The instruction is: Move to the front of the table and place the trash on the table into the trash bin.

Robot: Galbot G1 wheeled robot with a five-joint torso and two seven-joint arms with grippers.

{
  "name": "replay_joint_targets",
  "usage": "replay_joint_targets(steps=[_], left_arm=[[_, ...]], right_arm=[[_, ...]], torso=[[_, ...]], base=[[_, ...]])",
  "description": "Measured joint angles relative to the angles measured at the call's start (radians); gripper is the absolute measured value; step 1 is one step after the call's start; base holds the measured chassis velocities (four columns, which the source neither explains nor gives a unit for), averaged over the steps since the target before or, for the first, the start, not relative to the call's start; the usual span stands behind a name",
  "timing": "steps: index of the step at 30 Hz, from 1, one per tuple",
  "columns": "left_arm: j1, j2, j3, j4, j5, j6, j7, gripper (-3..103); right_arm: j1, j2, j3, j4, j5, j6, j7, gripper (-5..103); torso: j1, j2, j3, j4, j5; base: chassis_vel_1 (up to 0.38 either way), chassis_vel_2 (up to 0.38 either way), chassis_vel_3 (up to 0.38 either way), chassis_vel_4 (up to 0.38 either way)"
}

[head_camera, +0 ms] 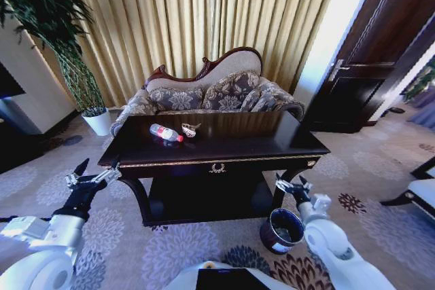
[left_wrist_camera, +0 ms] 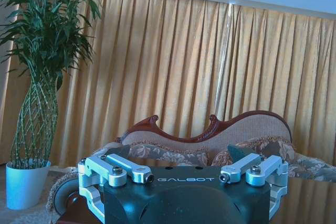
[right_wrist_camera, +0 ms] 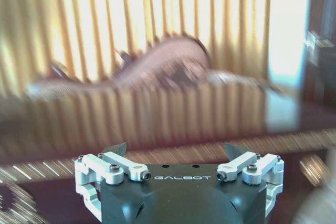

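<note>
A robot faces the long front side of a large, glossy dark-brown table [head_camera: 272, 142], which has gold edge trim, a gold emblem at the middle of its front and a lower shelf; everything below is placed relative to this table.

The trash lies on the tabletop, toward its far left part: a clear plastic bottle [head_camera: 166, 133] with a red label and red cap rests on its side, and just beside it, a little nearer the table's middle, sits a small pale crumpled piece [head_camera: 189, 129], too small to tell whether it is tissue or wrapper; both look light and easy to lift.

The trash bin [head_camera: 281, 230], a small round dark-blue bucket with a white label, stands on the carpet by the table's front right leg, far lower than the top; it probably sits there so an arm can drop things in without the robot turning.

The left gripper [head_camera: 95, 176] hangs off the table's front left corner, fingers spread and holding nothing; the right gripper [head_camera: 293, 185] hovers by the front right leg, just above the bin, also spread and empty; both are short of the trash, so the approach looks unfinished.

Behind the table stand a patterned sofa [head_camera: 211, 93], gold curtains [head_camera: 204, 11] and a potted plant [head_camera: 94, 117] off the far left corner.
</note>
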Motion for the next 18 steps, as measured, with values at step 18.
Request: replay_joint_targets(steps=[18], left_arm=[[-0.001, 0.003, -0.018, 0.0, -0.008, 0.0, -0.002, 100]], right_arm=[[-0.117, 0.047, 0.038, 0.237, -0.069, -0.024, -0.044, 100]], torso=[[0.0, 0.0, 0.0, -0.0001, 0.0004]], base=[[0.0, 0.0, 0.0, 0.0]])
